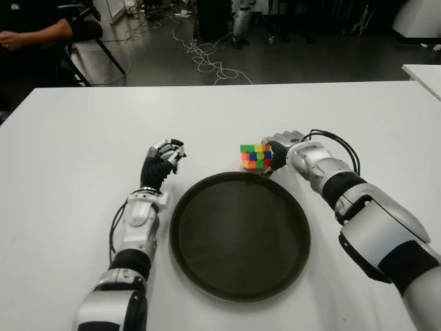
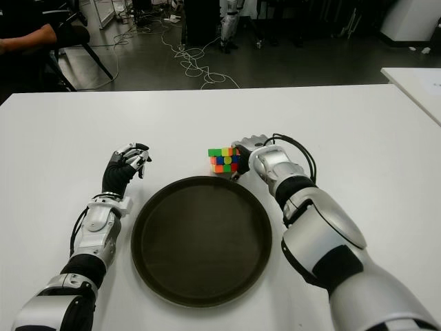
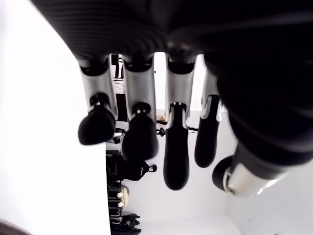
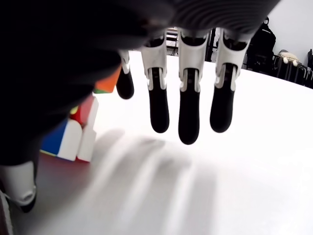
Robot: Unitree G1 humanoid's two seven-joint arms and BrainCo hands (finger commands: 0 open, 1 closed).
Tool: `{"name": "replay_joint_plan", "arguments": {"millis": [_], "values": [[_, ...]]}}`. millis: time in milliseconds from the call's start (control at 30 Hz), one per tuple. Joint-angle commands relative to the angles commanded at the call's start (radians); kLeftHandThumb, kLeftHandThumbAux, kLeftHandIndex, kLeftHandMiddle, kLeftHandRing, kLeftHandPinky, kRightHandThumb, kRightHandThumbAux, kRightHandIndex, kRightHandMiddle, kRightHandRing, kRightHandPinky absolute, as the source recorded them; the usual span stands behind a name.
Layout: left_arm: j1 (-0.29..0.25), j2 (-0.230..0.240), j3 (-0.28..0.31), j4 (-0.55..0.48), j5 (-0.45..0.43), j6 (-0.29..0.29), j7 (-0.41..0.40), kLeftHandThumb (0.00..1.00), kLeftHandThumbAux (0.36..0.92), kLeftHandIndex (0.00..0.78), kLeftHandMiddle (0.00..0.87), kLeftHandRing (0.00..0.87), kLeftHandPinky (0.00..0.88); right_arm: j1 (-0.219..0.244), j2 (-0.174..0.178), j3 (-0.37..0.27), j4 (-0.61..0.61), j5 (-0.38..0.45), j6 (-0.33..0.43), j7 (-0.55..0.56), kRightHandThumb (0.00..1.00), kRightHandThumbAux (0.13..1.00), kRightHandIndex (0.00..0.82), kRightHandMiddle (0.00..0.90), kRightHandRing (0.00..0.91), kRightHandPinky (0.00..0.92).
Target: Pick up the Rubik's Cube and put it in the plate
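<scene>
The Rubik's Cube [image 1: 255, 156] stands on the white table [image 1: 83, 138], just past the far rim of the round dark plate [image 1: 207, 262], which holds nothing. My right hand [image 1: 281, 147] is against the cube's right side. In the right wrist view its fingers [image 4: 188, 122] stretch out straight over the table, and the cube [image 4: 73, 132] shows beside the thumb, not enclosed. My left hand [image 1: 164, 162] shows left of the plate's far rim, fingers [image 3: 176, 161] loosely bent and holding nothing.
A person's arm [image 1: 34, 31] and a chair show beyond the table's far left corner. Cables [image 1: 207, 58] lie on the floor behind. The corner of a second white table [image 1: 424, 72] shows at the right.
</scene>
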Motion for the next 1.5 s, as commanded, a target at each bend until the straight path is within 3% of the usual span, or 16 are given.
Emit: {"name": "replay_joint_plan", "arguments": {"millis": [567, 867, 1200, 1267, 1367, 1500], "values": [[0.002, 0.006, -0.005, 0.001, 0.013, -0.004, 0.003, 0.851, 0.658, 0.423, 0.592, 0.746, 0.727, 0.0, 0.0, 0.011, 0.001, -0.003, -0.008, 0.0, 0.0, 0.562, 0.195, 0.327, 0.384, 0.422], [0.003, 0.007, -0.006, -0.003, 0.012, 0.005, 0.003, 0.853, 0.658, 0.422, 0.584, 0.756, 0.762, -0.001, 0.002, 0.005, 0.0, 0.003, -0.004, 0.005, 0.0, 0.568, 0.188, 0.324, 0.375, 0.417], [-0.002, 0.013, -0.009, 0.005, 0.015, -0.002, -0.004, 0.854, 0.657, 0.425, 0.586, 0.763, 0.769, -0.001, 0.0, 0.007, 0.0, -0.001, -0.011, 0.001, 0.034, 0.69, 0.3, 0.431, 0.471, 0.495], [-0.002, 0.012, -0.009, 0.008, 0.015, -0.006, -0.003, 0.853, 0.657, 0.425, 0.587, 0.763, 0.765, -0.001, -0.001, 0.011, 0.0, -0.005, -0.013, -0.003, 0.076, 0.722, 0.334, 0.468, 0.498, 0.511], [-0.002, 0.012, -0.007, 0.01, 0.012, -0.01, -0.007, 0.853, 0.658, 0.424, 0.589, 0.76, 0.759, -0.001, -0.002, 0.015, 0.0, -0.009, -0.014, -0.009, 0.476, 0.729, 0.391, 0.523, 0.544, 0.531], [-0.002, 0.009, -0.003, 0.009, 0.002, -0.007, -0.017, 0.853, 0.658, 0.424, 0.583, 0.762, 0.772, -0.001, -0.004, 0.02, 0.0, -0.012, -0.018, -0.018, 0.625, 0.731, 0.414, 0.564, 0.575, 0.549]]}}
